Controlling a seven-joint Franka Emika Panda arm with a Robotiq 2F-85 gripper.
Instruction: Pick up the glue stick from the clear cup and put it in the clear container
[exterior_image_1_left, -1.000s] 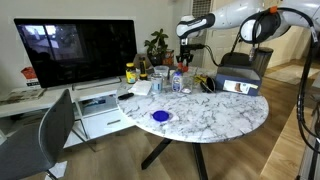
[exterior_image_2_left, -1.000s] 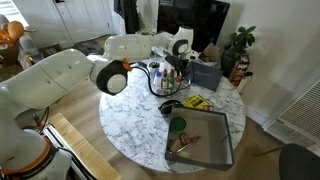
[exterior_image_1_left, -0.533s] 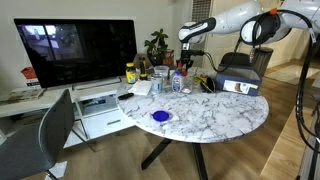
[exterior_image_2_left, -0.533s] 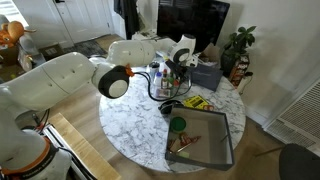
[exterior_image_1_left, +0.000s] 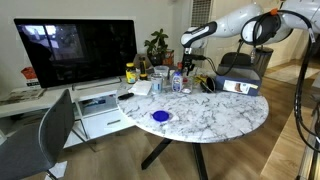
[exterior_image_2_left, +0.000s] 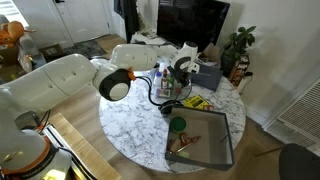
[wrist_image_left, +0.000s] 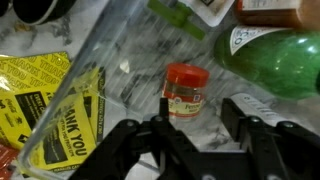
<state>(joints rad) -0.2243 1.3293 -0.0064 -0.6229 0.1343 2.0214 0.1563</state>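
In the wrist view the glue stick (wrist_image_left: 186, 90), with a red cap and a red-and-white label, lies inside the clear container (wrist_image_left: 90, 75), whose see-through wall runs diagonally at the left. My gripper (wrist_image_left: 200, 125) is open just above the stick, one finger on each side, not touching it. In both exterior views the gripper (exterior_image_1_left: 189, 64) (exterior_image_2_left: 178, 72) hangs over the cluster of items at the back of the marble table. I cannot pick out the clear cup among the clutter.
A green bottle (wrist_image_left: 280, 55) lies close at the right of the gripper. Yellow packets (wrist_image_left: 40, 95) (exterior_image_2_left: 195, 102) sit beside the container. A grey tray (exterior_image_2_left: 222, 152), a green lid (exterior_image_2_left: 179, 125) and a blue lid (exterior_image_1_left: 160, 116) are on the table. A monitor (exterior_image_1_left: 80, 50) stands nearby.
The arm has moved a little sideways and down over the cluster of items at the back of the table.
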